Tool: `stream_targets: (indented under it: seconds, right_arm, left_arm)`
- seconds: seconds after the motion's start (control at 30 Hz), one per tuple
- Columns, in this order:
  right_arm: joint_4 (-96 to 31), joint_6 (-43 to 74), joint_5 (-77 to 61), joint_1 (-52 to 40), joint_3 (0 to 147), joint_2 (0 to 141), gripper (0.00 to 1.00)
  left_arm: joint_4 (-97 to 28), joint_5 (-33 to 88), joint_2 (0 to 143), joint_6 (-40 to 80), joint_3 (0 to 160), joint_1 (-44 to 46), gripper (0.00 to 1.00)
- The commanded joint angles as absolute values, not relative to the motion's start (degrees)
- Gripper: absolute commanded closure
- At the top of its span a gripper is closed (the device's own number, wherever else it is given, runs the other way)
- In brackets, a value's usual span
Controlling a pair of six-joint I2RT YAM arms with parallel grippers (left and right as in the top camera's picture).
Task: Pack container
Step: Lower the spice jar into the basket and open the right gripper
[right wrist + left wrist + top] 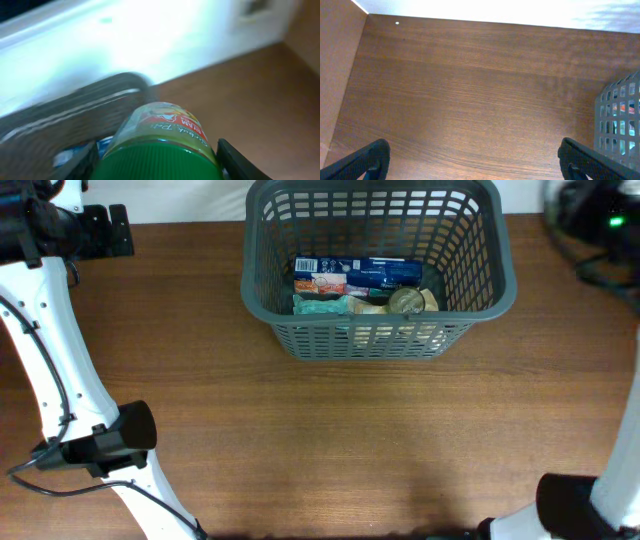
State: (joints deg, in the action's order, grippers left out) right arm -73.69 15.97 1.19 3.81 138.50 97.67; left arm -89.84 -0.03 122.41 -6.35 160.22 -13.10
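Note:
The container, a large dark grey slotted basket (265,290), stands at the back middle of the table. It holds a blue box (365,272), a teal packet (325,305) and a small round can (405,300). My right gripper (155,162) is shut on a clear jar with a green lid and a red label (160,135). The blurred basket rim (75,110) lies just beyond the jar, to the left. My left gripper (475,160) is open and empty above bare table, with the basket wall (620,120) to its right.
The left arm's black parts sit at the far left corner (90,230) and front left (110,440). A dark blurred part of the right arm (590,220) is at the far right. A white wall runs behind the brown wooden table (330,440).

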Motion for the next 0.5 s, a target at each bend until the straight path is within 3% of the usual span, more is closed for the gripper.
stream_targets:
  seconds: [0.0,0.3,0.47]
  right_arm:
    - [-73.5,13.7,1.4,-4.2,135.5,102.3,0.76]
    - [-68.4,12.2,2.1,-13.6,119.8,115.0,0.81]
    - [-67.0,10.7,-2.3,-15.8,118.1,117.7,0.81]
  left_arm:
    - [-89.9,0.2,122.7,-5.8,160.1,-13.2,0.01]
    - [-89.9,0.2,122.7,-5.8,160.1,-13.2,0.01]
    - [-89.9,0.2,122.7,-5.8,160.1,-13.2,0.01]
